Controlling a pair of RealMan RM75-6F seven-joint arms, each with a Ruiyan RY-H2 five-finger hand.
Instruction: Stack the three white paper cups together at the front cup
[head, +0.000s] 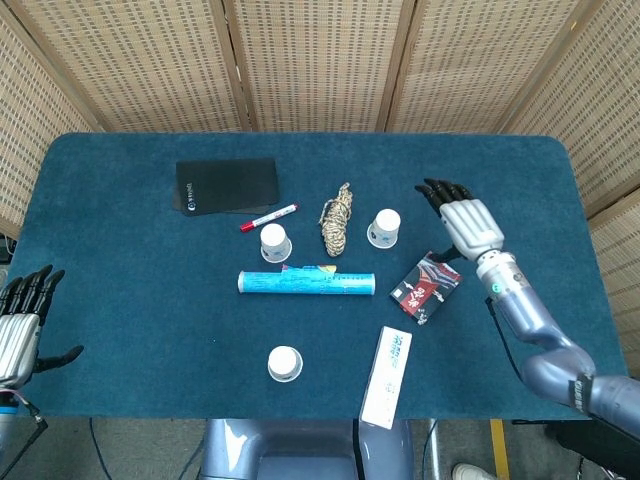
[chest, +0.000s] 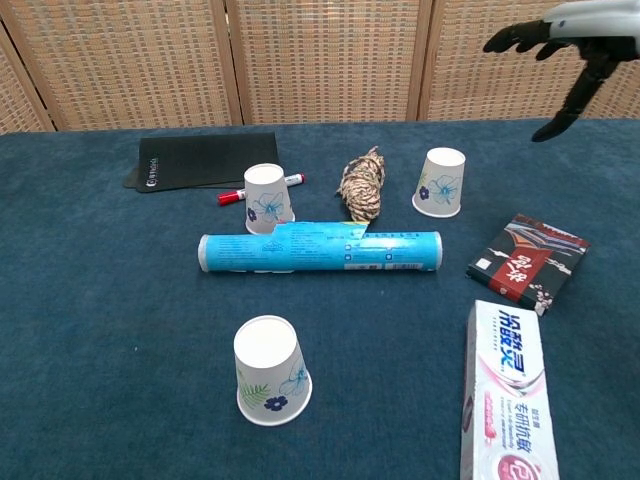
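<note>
Three white paper cups stand upside down on the blue table. The front cup (head: 285, 363) (chest: 269, 370) is near the table's front edge. A second cup (head: 273, 242) (chest: 268, 198) stands behind the blue tube. The third cup (head: 384, 228) (chest: 441, 182) stands at the back right, beside the twine. My right hand (head: 460, 221) (chest: 572, 50) hovers open in the air just right of that third cup, fingers spread, holding nothing. At the table's left front edge my left hand (head: 20, 322) is open, far from all cups.
A blue tube (head: 306, 283) lies across the middle. A twine bundle (head: 336, 218), a red marker (head: 268, 217) and a black pouch (head: 227, 185) lie behind it. A red-black packet (head: 425, 286) and a toothpaste box (head: 387, 376) lie at the right front.
</note>
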